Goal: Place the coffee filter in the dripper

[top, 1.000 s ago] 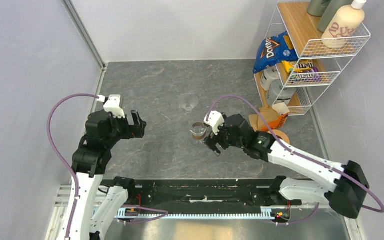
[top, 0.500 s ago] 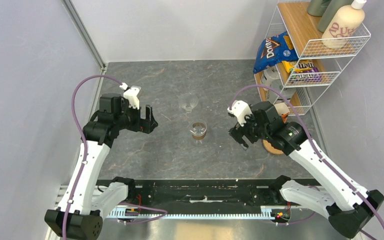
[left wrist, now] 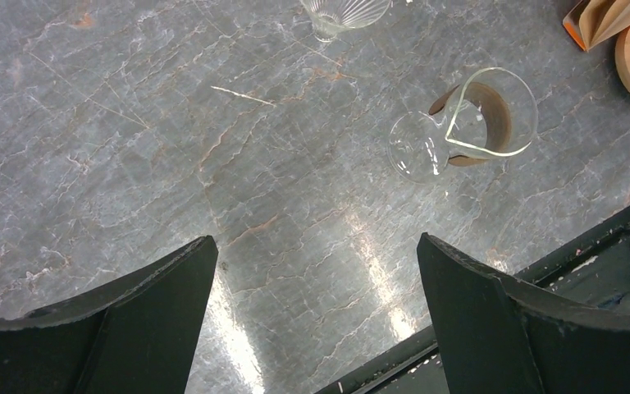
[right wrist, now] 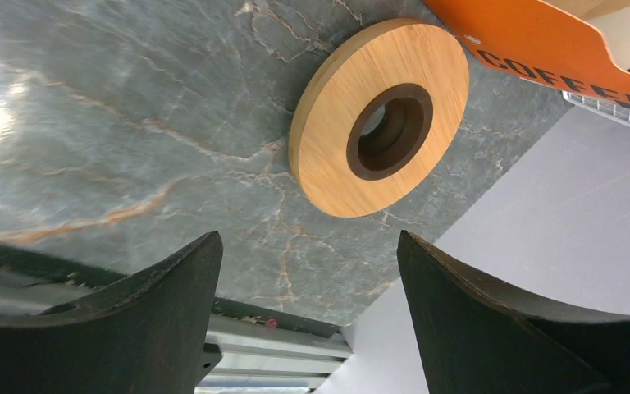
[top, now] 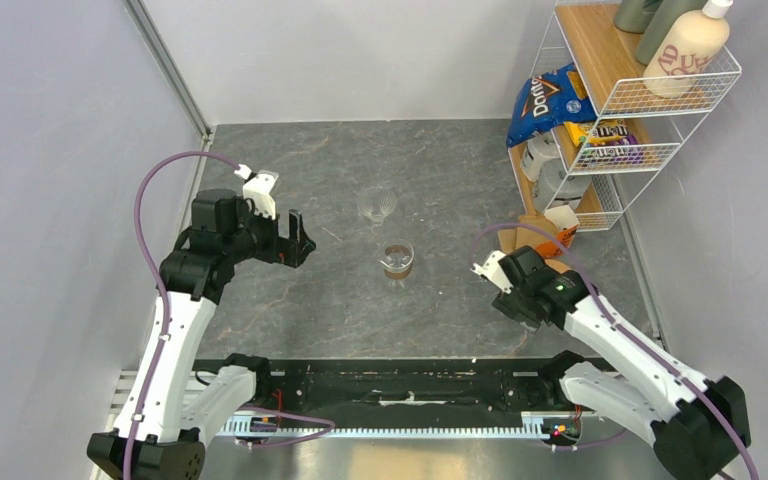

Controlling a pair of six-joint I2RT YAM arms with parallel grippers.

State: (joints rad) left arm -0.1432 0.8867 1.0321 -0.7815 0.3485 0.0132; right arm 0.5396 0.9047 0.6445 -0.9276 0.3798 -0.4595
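Note:
The dripper (top: pixel 377 205), a clear ribbed glass cone, stands at mid-table; its lower part shows at the top of the left wrist view (left wrist: pixel 346 11). The coffee filters (top: pixel 522 238) are tan paper sheets in an orange packet at the right, by the rack; they also show in the left wrist view (left wrist: pixel 607 15). My left gripper (top: pixel 295 240) is open and empty, above bare table left of the dripper (left wrist: pixel 316 242). My right gripper (top: pixel 520 305) is open and empty above the table's right front corner (right wrist: pixel 308 246), just short of a wooden ring (right wrist: pixel 377 115).
A small glass cup with a brown band (top: pixel 397 261) stands in front of the dripper (left wrist: pixel 476 123). The orange packet (right wrist: pixel 541 41) lies beyond the ring. A wire rack (top: pixel 610 110) with snacks and bottles stands at the right. The table's front rail (top: pixel 400 385) runs below.
My right arm swung from beside the glass cup to the right and toward the front edge, over the wooden ring. My left arm moved forward, then held nearly still.

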